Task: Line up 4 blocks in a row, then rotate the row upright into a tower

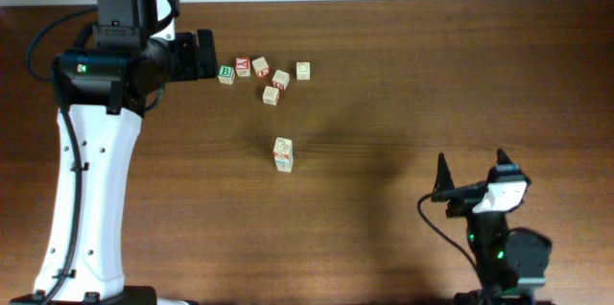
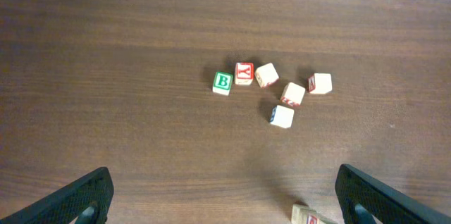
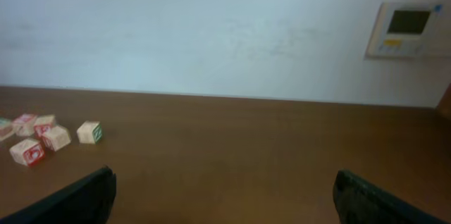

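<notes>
Four pale wooden blocks lie in a loose cluster at the back of the table: one [image 1: 260, 65] beside a red letter cube, one with red trim [image 1: 280, 80], one [image 1: 271, 95] just in front of it, and one [image 1: 303, 71] furthest right. The left wrist view shows them [image 2: 267, 75], [image 2: 292, 94], [image 2: 282, 116], [image 2: 320, 83]. My left gripper [image 1: 209, 54] [image 2: 222, 182] hangs open left of the cluster, holding nothing. My right gripper [image 1: 472, 175] [image 3: 224, 182] stands open and empty at the front right, far from the blocks [image 3: 56, 138].
A green B cube [image 1: 226, 73] [image 2: 223, 82] and a red letter cube [image 1: 243, 66] [image 2: 244, 73] sit at the cluster's left end. A stack of two pale blocks [image 1: 283, 153] [image 2: 306, 215] stands alone mid-table. A wall panel [image 3: 405, 30] shows behind the table.
</notes>
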Controlling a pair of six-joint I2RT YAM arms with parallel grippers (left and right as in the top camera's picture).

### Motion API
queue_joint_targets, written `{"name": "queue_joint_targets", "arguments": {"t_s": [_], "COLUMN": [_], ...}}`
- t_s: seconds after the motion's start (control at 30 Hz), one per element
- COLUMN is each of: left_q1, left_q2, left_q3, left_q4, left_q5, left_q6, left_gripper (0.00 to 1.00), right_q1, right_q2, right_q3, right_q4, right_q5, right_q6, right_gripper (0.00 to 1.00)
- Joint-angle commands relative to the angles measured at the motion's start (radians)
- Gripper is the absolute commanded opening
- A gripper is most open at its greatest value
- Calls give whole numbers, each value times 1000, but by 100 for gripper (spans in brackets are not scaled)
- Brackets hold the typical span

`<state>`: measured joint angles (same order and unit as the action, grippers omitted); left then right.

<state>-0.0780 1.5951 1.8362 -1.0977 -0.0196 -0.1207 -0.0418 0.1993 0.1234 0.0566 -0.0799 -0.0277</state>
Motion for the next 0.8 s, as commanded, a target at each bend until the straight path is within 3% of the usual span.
{"name": "queue_joint_targets", "arguments": {"t_s": [0.0, 0.1, 0.63, 0.77], "left_q1": [-2, -2, -2, 1], "left_q2": [-6, -6, -6, -6], "left_q3": [4, 4, 4, 4], "left_q4": [3, 3, 3, -82], "left_q5": [-6, -6, -6, -95], "left_q6": [2, 2, 2, 2], "left_gripper": [99, 99, 99, 99], "right_q1": [-6, -5, -5, -5], "right_q2": [-155, -196, -196, -196], "right_q3": [-120, -118, -118, -118], "right_q4": [4, -135, -132, -132], "right_q5": [24, 27, 32, 32], "right_q6": [0, 2, 2, 2], "right_gripper": [98, 98, 98, 98]}}
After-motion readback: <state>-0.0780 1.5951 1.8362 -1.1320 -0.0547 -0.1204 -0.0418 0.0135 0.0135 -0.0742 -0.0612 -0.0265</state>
